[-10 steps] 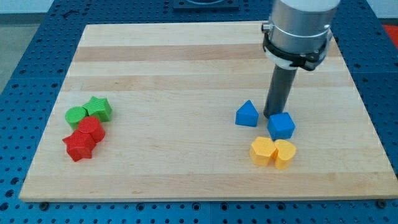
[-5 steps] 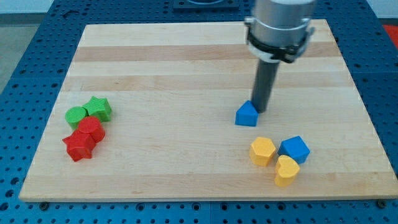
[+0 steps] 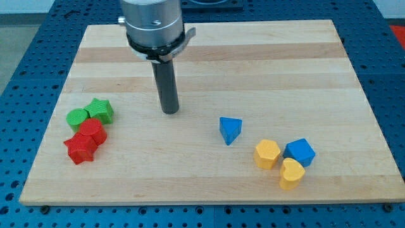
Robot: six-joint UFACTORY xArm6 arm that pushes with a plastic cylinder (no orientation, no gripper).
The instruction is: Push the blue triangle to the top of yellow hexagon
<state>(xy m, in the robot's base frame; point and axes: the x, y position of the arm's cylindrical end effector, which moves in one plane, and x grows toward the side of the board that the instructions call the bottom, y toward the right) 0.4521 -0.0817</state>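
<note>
Blue triangle (image 3: 230,129) sits on the wooden tabletop (image 3: 209,183), just up and to the view's left of the yellow hexagon (image 3: 267,153) — near it, not touching. My tip (image 3: 169,112) rests on bare wood well apart from the triangle, toward the view's left & slightly higher. The tool is a plain dark rod, so no jaws to open or close; it holds nothing. A blue cube (image 3: 299,152) and a yellow heart (image 3: 291,173) crowd the hexagon's right side. At the view's left — a tight cluster: green round block (image 3: 77,117), green star (image 3: 100,110), red block (image 3: 92,131), red star (image 3: 80,148).
</note>
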